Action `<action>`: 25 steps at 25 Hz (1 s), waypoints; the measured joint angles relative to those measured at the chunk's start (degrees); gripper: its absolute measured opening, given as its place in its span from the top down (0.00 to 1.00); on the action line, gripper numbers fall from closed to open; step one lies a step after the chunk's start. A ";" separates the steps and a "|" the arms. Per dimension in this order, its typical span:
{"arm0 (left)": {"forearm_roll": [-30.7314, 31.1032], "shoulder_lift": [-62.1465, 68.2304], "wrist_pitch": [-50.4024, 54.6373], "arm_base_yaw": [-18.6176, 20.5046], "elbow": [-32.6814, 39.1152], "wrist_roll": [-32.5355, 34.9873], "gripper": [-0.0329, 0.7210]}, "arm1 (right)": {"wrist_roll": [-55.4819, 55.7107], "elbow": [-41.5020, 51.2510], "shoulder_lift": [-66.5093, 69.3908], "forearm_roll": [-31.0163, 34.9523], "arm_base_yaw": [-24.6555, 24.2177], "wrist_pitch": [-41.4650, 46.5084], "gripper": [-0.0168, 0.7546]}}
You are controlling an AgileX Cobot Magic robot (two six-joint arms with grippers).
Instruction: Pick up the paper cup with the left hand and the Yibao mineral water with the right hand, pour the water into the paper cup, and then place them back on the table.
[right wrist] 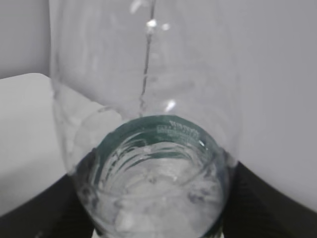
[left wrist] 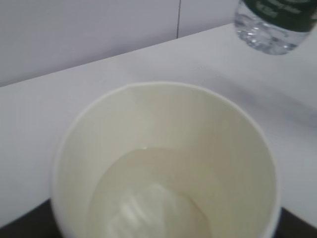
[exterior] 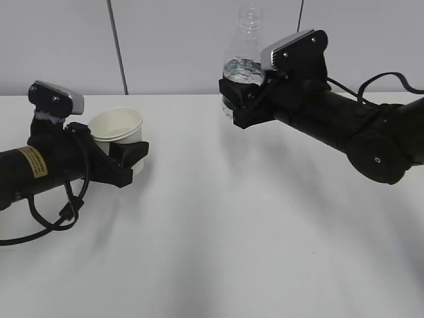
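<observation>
My left gripper (exterior: 126,154) is shut on the white paper cup (exterior: 118,131), held upright and close to the white table (exterior: 218,218) at the left. In the left wrist view the cup (left wrist: 163,163) fills the frame and holds a shallow pool of water. My right gripper (exterior: 240,93) is shut on the Yibao mineral water bottle (exterior: 244,63), held upright and lifted well above the table at centre right, capless, with some water in its lower part. The bottle (right wrist: 148,148) fills the right wrist view, and its green-labelled base shows at the top right of the left wrist view (left wrist: 272,25).
A grey wall (exterior: 172,40) with a dark vertical seam stands behind the table's far edge. A black cable (exterior: 40,225) loops under the left arm onto the table. The right arm (exterior: 358,132) stretches in from the right.
</observation>
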 joint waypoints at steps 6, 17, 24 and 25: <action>-2.09 0.54 0.00 3.10 -0.10 2.44 0.37 | 0.70 4.18 -3.61 7.34 -1.09 5.64 0.35; -2.58 8.39 0.13 6.32 -6.30 3.08 0.37 | 0.97 13.03 -8.78 10.47 -10.23 6.72 0.35; -3.02 12.80 0.98 6.70 -8.74 3.29 0.37 | 1.23 17.23 -10.54 10.74 -11.84 6.38 0.35; -3.21 13.26 0.86 6.75 -8.74 3.52 0.37 | 1.37 17.46 -10.54 10.74 -11.84 6.38 0.35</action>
